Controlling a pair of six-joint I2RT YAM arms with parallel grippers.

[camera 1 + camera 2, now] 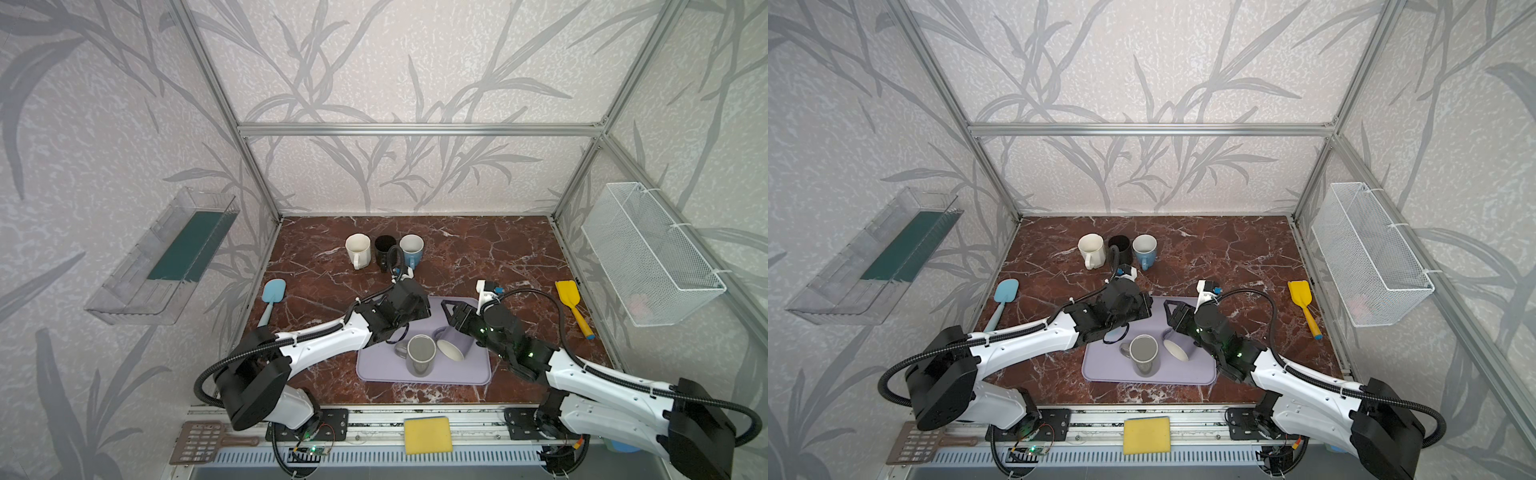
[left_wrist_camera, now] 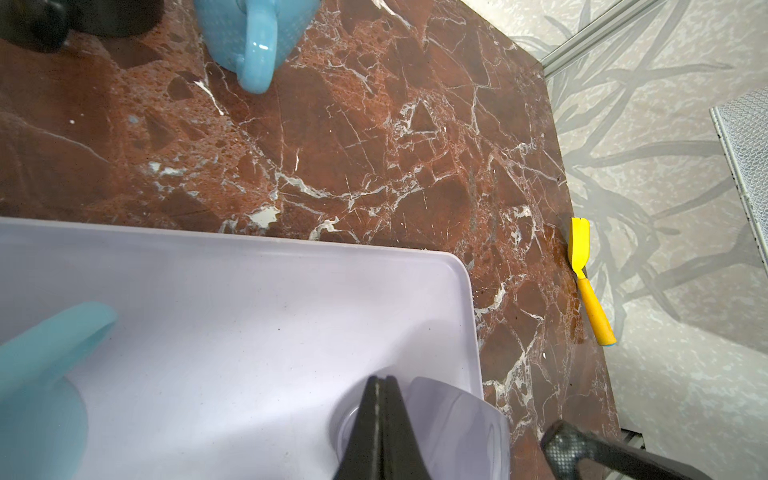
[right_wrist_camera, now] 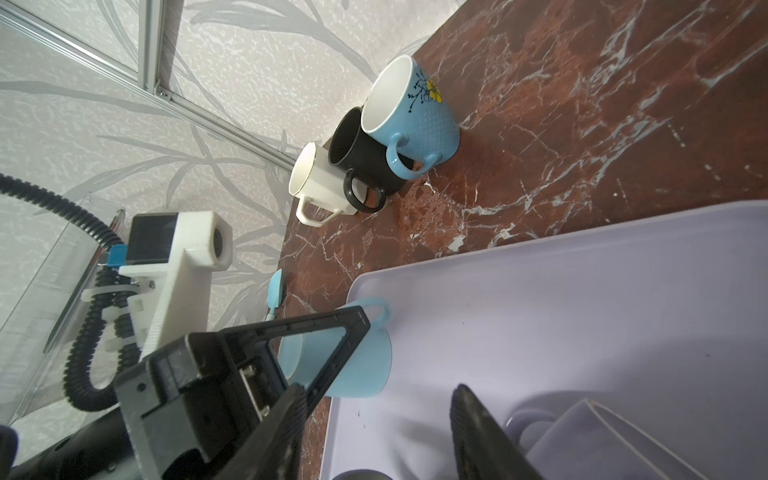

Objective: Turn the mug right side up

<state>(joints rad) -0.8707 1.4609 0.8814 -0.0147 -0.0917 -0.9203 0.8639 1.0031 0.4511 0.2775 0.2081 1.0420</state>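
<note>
Mugs share a purple tray (image 1: 374, 372) that lies at 6 o'clock on the marble counter (image 1: 478, 249), taking the back wall as 12 in both top views. The lavender mug (image 1: 455, 348) lies on its side in the tray's 3 o'clock half. Its cream mouth is turned toward 7 o'clock and its handle sits on its 10 o'clock side. Just beside it at 9 o'clock a grey mug (image 1: 421, 357) stands upright, mouth up; I cannot tell whether the two rims touch.

The right tool (image 1: 449, 311) hovers just above the lavender mug's 12 o'clock side. In the right wrist view its fingers (image 3: 478, 428) stand apart with nothing between them, and the lavender mug lies outside the gap. The left tool (image 2: 380, 382) is closed on nothing, tips pressed flat together, over the tray's 12 o'clock side.

A light-blue mug (image 3: 357, 365) rests at the tray's 9 o'clock edge, seemingly on its side. In both top views it is largely hidden under the left arm.

Toward 11 o'clock on the counter, well apart from the tray, a white mug (image 1: 358, 247), a black mug (image 1: 385, 247) and a flowered blue mug (image 1: 412, 247) stand upright in a close row. A blue spatula (image 1: 272, 297) lies at 9 o'clock and a yellow spatula (image 1: 571, 301) at 3 o'clock.
</note>
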